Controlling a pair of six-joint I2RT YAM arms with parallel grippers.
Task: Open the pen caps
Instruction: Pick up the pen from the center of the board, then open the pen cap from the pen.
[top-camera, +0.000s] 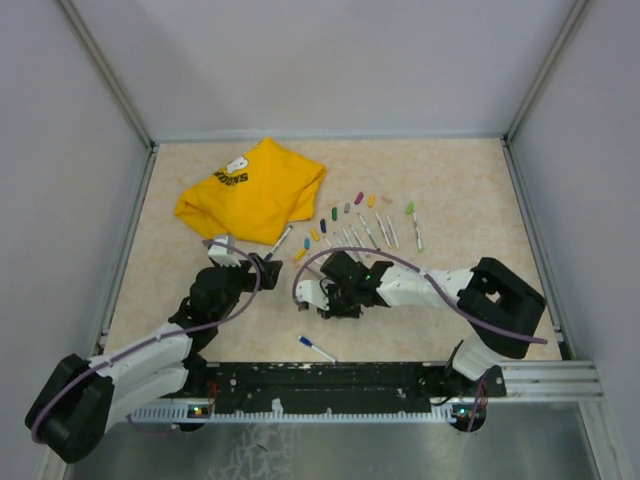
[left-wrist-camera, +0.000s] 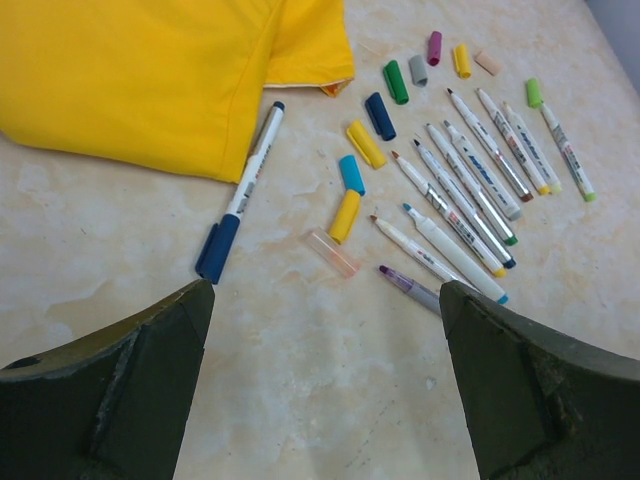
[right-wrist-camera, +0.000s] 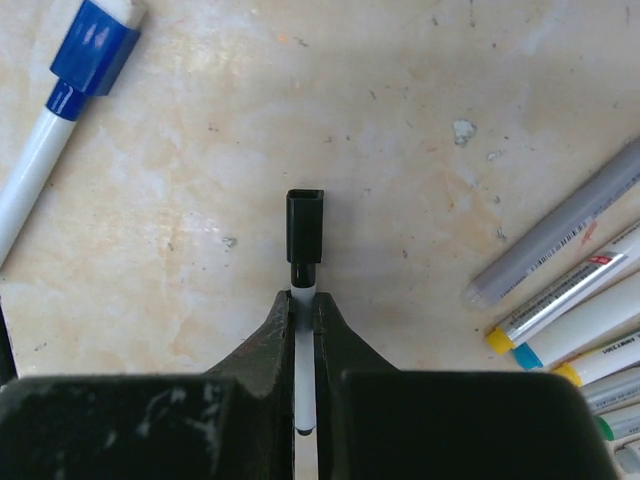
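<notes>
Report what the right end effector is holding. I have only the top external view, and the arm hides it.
Observer: The right end effector is shut on a thin white pen.
Operator: State whether its cap is on.
Observer: It is on. A black cap sits on the end that sticks out ahead of the grip.
Operator: Now give me the left side.
Observer: The left end effector is wide open and holds nothing.
</notes>
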